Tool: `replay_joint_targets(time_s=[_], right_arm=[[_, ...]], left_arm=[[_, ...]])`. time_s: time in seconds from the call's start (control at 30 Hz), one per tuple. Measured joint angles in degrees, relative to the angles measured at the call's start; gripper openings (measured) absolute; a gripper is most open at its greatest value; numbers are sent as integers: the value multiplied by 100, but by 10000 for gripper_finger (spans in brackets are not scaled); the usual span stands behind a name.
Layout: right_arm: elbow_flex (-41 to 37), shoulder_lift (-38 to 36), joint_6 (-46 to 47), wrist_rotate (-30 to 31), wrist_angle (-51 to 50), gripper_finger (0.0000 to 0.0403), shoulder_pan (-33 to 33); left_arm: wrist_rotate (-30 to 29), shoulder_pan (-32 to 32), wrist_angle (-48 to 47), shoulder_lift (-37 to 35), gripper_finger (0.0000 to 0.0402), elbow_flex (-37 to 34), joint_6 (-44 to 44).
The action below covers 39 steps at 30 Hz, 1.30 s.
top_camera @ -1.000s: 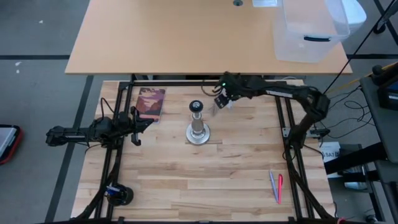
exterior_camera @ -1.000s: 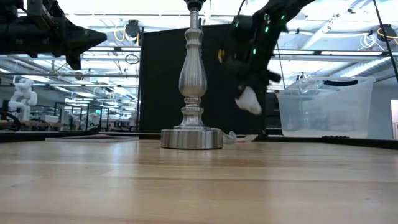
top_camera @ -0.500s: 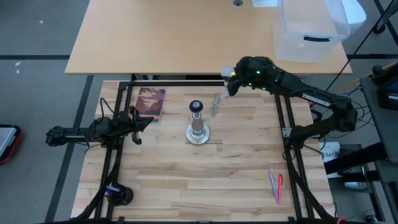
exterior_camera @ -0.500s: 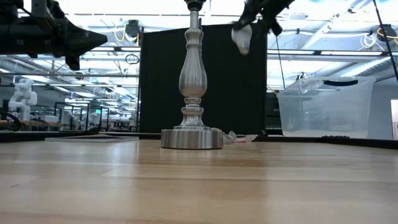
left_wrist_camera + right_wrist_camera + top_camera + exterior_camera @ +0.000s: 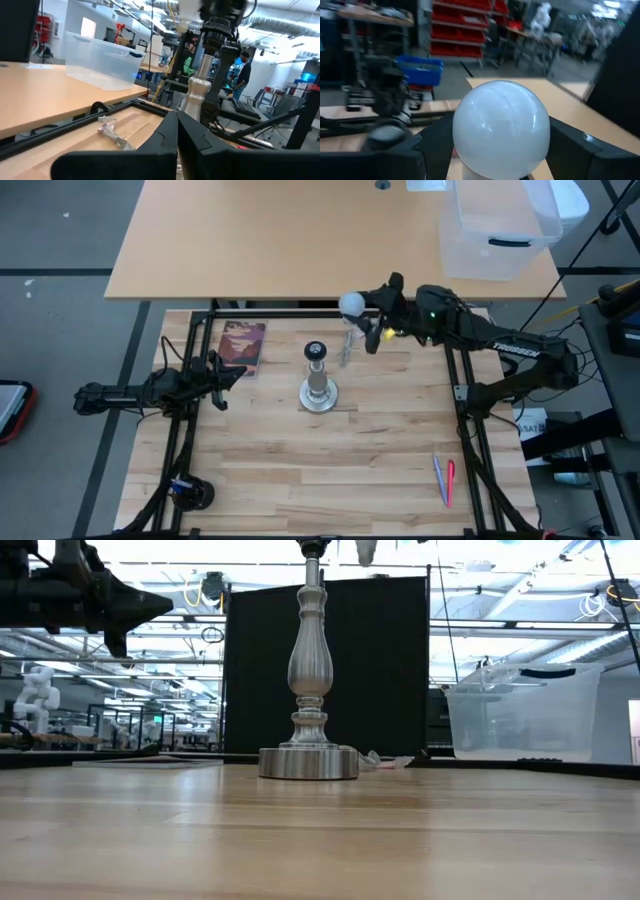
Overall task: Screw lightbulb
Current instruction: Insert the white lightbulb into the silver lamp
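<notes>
The silver lamp stand (image 5: 318, 378) rests on its round base mid-table, its dark socket (image 5: 316, 351) facing up; the low view shows its column (image 5: 308, 660). The white lightbulb (image 5: 351, 305) hangs high above the table, right of and beyond the socket, with my right gripper (image 5: 368, 315) holding it. Its round head fills the right wrist view (image 5: 501, 127), and it shows at the low view's top edge (image 5: 366, 550). My left gripper (image 5: 216, 376) waits shut at the table's left side, its fingers (image 5: 177, 135) together. My right gripper pinches the lightbulb between its two fingers (image 5: 436, 145), one on each side just behind the round head (image 5: 470, 160). The head hides the base. The fingers lie level and point toward the table's left, with the head sticking out past them. The bulb is lifted clear.
A book (image 5: 242, 345) lies at the far left and a clear wrapper (image 5: 347, 345) lies right of the stand. Pens (image 5: 443, 480) sit near the right front and a black round object (image 5: 190, 495) at the left front. A clear bin (image 5: 500, 225) stands on the far table.
My right gripper has risen with the lightbulb from low beside the stand to about its top height. It has tipped from pointing down to level. The bulb now points toward the table's left and has drawn a little closer to the stand.
</notes>
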Motion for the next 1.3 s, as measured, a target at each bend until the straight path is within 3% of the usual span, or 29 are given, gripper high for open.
replay_joint_targets(time_s=[0.33,0.53,1.3], right_arm=[[0,0,-580,-556,665,251,616],[0,31,-413,-1005,1039,251,656],[244,788,-77,-1193,1807,251,656]], left_arm=[[-2,0,-2,0,0,0,-115],[-2,-2,-1,-1,0,0,-114],[-56,0,303,80,0,0,-237]])
